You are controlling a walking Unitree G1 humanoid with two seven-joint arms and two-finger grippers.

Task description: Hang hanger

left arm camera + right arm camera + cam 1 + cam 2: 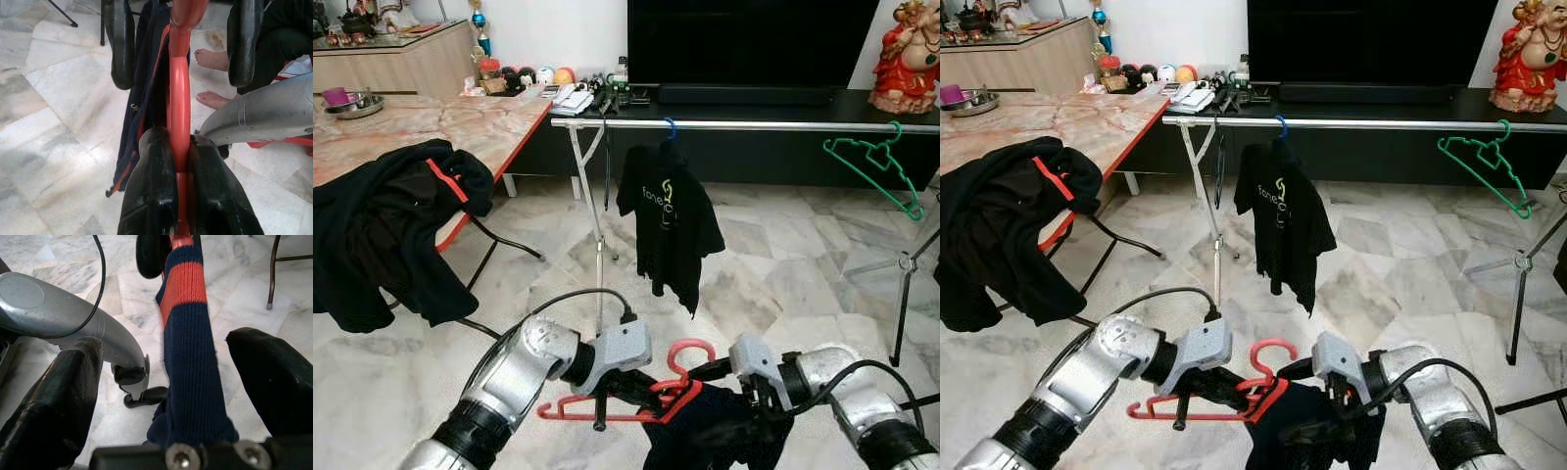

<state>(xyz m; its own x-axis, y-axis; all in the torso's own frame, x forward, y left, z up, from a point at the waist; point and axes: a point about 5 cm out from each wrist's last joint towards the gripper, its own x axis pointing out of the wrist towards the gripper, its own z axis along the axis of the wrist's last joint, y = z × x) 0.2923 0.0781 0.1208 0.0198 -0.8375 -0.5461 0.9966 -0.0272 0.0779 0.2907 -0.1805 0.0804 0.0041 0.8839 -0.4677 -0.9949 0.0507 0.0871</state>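
Our left tool [607, 397] is clamped on the red hanger [651, 397]; our right tool [186, 396] gapes around the navy garment [190, 382]. We should keep the hook upright toward the rail [754, 125].

black jacket [386, 230] draped over marble table [460, 122]; red figurine [909, 54] beside television [749, 39].

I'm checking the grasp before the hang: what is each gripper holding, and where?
Left gripper is shut on the red hanger, on its bar. Right gripper is open around the navy garment.
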